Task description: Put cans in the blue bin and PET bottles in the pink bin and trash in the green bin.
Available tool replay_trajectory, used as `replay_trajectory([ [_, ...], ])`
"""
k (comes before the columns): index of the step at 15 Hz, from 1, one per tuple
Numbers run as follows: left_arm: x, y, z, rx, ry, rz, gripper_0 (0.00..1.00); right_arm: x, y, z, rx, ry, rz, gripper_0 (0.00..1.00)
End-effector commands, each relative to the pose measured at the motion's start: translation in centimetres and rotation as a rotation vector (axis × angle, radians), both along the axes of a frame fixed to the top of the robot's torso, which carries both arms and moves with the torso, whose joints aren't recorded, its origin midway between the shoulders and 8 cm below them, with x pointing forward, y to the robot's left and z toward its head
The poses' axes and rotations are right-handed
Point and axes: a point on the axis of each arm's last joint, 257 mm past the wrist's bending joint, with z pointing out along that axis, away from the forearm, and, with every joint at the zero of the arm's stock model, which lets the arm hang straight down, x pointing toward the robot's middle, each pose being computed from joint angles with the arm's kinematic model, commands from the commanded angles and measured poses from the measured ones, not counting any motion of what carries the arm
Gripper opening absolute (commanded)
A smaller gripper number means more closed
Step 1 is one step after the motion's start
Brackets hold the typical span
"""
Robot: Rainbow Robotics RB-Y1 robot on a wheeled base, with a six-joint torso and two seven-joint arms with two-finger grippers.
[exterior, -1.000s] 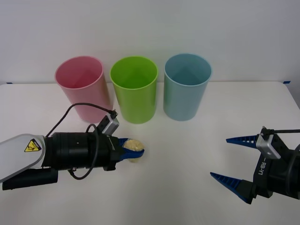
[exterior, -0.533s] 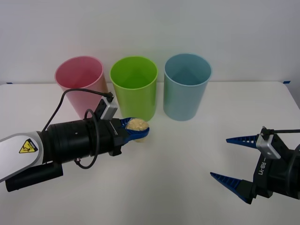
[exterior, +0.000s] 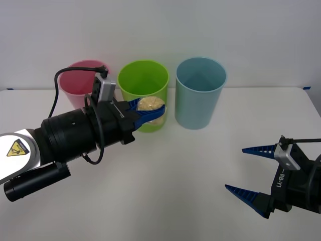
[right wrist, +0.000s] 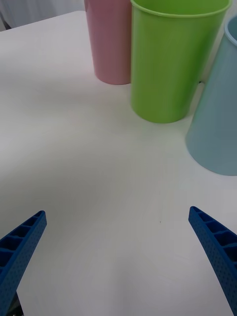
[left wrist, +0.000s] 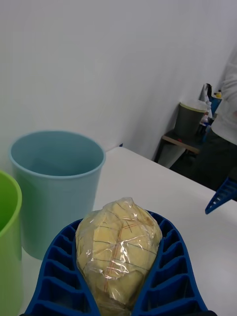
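On the white surface [exterior: 165,165] stand the pink bin [exterior: 75,85], green bin [exterior: 143,80] and blue bin [exterior: 200,93]. Our left hand [exterior: 150,114] is clamped on the trash [exterior: 149,106], raised before the green bin. It looks light and crushable, gripped mid-body. Our right hand [exterior: 249,170] waits spread wide and empty

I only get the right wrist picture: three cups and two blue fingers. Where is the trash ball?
Observer: The left gripper is shut on the trash, right in front of the green bin.
Operator: Is it in the cup?
Observer: No. In the front view it sits against the cup's front wall, below the rim.
Operator: What does it look like up close?
Observer: In the left wrist view it is a yellowish lump wrapped in clear film. Your right gripper waits open at the table's right side.
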Motion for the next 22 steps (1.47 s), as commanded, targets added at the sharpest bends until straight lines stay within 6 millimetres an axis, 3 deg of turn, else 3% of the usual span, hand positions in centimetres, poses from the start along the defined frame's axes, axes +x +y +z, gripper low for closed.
replay_trajectory([
  [1, 0.8, 0.5, 4.0, -0.083, -0.041, 0.038, 0.00, 0.0, 0.0, 0.0, 0.000, 0.000, 0.000, 1.00],
  [6, 3.3, 1.7, 9.1, -0.187, -0.091, 0.101, 0.00, 0.0, 0.0, 0.0, 0.000, 0.000, 0.000, 1.00],
  [10, 7.3, 3.0, 12.3, -0.233, -0.156, 0.182, 0.00, 0.0, 0.0, 0.0, 0.000, 0.000, 0.000, 1.00],
  [15, 11.3, 4.7, 12.9, -0.209, -0.199, 0.258, 0.00, 0.0, 0.0, 0.0, 0.000, 0.000, 0.000, 1.00],
  [22, 14.8, 6.7, 10.9, -0.115, -0.187, 0.299, 0.00, 0.0, 0.0, 0.0, 0.000, 0.000, 0.000, 1.00],
])
